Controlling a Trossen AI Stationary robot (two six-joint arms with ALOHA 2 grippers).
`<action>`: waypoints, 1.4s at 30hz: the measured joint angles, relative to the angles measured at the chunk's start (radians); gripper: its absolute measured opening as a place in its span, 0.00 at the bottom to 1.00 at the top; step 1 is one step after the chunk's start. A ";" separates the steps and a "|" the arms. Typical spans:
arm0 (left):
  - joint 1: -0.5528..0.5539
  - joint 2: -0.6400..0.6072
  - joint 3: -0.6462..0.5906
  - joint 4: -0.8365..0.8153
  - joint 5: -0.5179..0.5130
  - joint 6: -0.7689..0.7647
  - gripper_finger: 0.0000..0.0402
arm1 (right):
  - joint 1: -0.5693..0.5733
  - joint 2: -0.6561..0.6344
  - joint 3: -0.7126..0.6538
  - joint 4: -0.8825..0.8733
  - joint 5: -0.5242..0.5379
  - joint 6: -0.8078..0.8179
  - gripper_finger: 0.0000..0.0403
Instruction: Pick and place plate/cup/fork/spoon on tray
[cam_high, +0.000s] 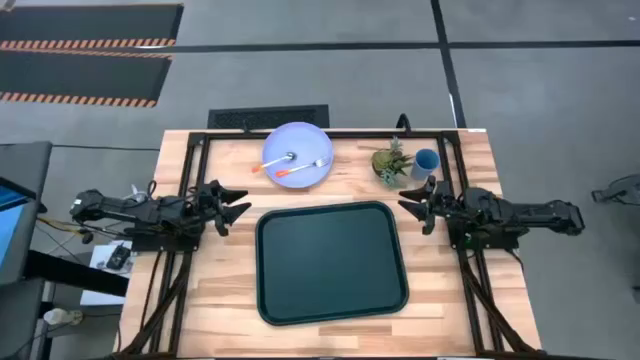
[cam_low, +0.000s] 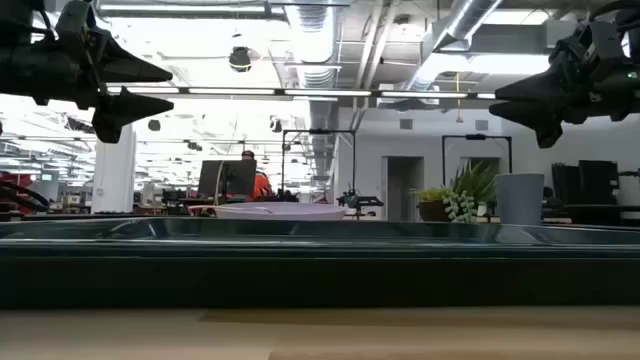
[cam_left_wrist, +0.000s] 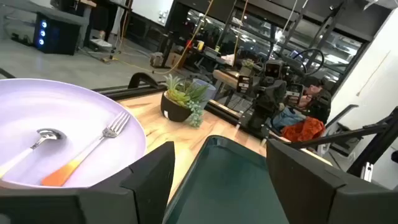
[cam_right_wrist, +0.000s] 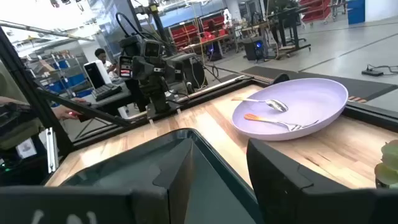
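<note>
The pale lavender plate (cam_high: 298, 154) lies on the table beyond the dark green tray (cam_high: 331, 262). The fork (cam_high: 303, 167) and the spoon (cam_high: 273, 163), both orange-handled, lie on the plate; they also show in the left wrist view, fork (cam_left_wrist: 93, 149) and spoon (cam_left_wrist: 31, 146). The blue cup (cam_high: 426, 163) stands at the far right beside a small potted plant (cam_high: 391, 162). My left gripper (cam_high: 238, 207) is open, left of the tray. My right gripper (cam_high: 410, 205) is open, right of the tray. Both hover above the table and hold nothing.
A black metal frame (cam_high: 300, 132) runs along the table's far edge and down both sides. The potted plant stands close to the cup's left. Bare wood lies on the tray's near side and between the tray and the plate.
</note>
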 joint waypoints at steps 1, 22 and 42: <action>0.000 0.000 0.000 0.000 0.000 0.000 0.59 | 0.000 0.000 0.000 0.000 0.000 0.000 0.44; 0.000 0.000 0.000 0.000 0.000 0.000 0.59 | 0.000 0.000 0.000 0.000 0.000 0.000 0.44; 0.003 0.000 0.000 0.011 0.004 0.059 0.59 | 0.000 0.000 0.000 0.000 0.000 0.000 0.44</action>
